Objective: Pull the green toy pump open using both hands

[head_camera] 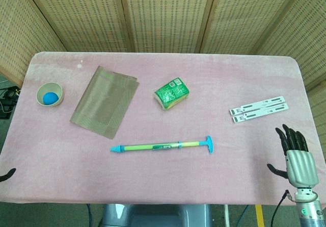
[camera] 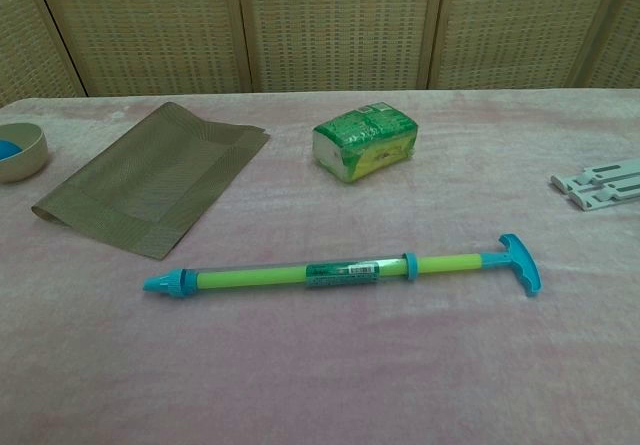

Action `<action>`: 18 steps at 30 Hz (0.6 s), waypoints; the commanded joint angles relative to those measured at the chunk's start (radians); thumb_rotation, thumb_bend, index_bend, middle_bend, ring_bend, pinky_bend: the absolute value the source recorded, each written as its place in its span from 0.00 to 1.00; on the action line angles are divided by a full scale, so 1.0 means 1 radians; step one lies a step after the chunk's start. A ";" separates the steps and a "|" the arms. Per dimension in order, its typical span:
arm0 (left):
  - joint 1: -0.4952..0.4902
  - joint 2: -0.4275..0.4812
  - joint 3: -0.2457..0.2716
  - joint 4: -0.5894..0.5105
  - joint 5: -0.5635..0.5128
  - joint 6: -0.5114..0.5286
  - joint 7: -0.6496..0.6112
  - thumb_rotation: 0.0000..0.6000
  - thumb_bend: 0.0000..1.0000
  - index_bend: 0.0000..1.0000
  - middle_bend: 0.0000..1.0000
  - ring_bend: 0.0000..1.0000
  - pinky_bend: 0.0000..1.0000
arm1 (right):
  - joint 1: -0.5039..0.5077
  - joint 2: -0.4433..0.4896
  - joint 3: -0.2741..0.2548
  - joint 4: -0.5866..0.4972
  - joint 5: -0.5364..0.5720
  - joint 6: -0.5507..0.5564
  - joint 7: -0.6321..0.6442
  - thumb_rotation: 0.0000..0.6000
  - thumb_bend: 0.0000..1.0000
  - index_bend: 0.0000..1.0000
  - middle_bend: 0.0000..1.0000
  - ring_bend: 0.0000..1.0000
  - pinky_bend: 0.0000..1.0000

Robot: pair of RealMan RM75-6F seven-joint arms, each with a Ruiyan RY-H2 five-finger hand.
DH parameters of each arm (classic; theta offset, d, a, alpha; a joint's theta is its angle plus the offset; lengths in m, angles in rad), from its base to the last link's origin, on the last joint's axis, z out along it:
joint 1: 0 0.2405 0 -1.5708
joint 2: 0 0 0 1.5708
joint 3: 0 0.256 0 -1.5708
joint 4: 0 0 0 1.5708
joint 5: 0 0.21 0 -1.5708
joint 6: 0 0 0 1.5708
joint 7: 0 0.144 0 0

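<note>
Pump first: the green toy pump (head_camera: 162,146) lies flat near the middle of the desk (head_camera: 168,79), its long axis running left to right, with the pointed blue nozzle toward the robot's left and the T-shaped handle (head_camera: 209,144) toward its right. The right hand (head_camera: 296,156) hovers at the desk's near right corner, fingers apart and holding nothing, well apart from the handle yet the nearer of the 2. Only a dark tip of the left hand (head_camera: 7,174) shows at the far left edge, so I cannot tell how its fingers stand. Both hands must reach inward along that axis.
</note>
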State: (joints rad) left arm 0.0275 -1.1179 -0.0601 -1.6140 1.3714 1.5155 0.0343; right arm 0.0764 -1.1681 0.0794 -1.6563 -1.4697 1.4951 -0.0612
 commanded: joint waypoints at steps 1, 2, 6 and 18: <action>0.001 -0.001 0.002 -0.002 0.003 0.002 0.003 1.00 0.00 0.00 0.00 0.00 0.00 | -0.001 0.002 0.000 0.000 0.000 0.000 0.004 1.00 0.17 0.03 0.00 0.00 0.00; 0.001 -0.001 0.002 -0.003 0.004 0.004 0.004 1.00 0.00 0.00 0.00 0.00 0.00 | -0.001 0.003 -0.001 -0.001 -0.001 -0.001 0.005 1.00 0.17 0.03 0.00 0.00 0.00; 0.003 0.000 0.000 -0.005 0.004 0.009 0.003 1.00 0.00 0.00 0.00 0.00 0.00 | -0.001 0.006 -0.004 -0.004 -0.008 -0.002 0.007 1.00 0.17 0.03 0.00 0.00 0.00; 0.003 0.004 -0.002 -0.004 0.004 0.009 -0.008 1.00 0.00 0.00 0.00 0.00 0.00 | 0.004 0.003 -0.013 -0.006 -0.016 -0.018 0.002 1.00 0.17 0.03 0.00 0.00 0.00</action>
State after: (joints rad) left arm 0.0304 -1.1143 -0.0621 -1.6181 1.3748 1.5241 0.0262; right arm 0.0799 -1.1649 0.0670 -1.6624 -1.4852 1.4778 -0.0590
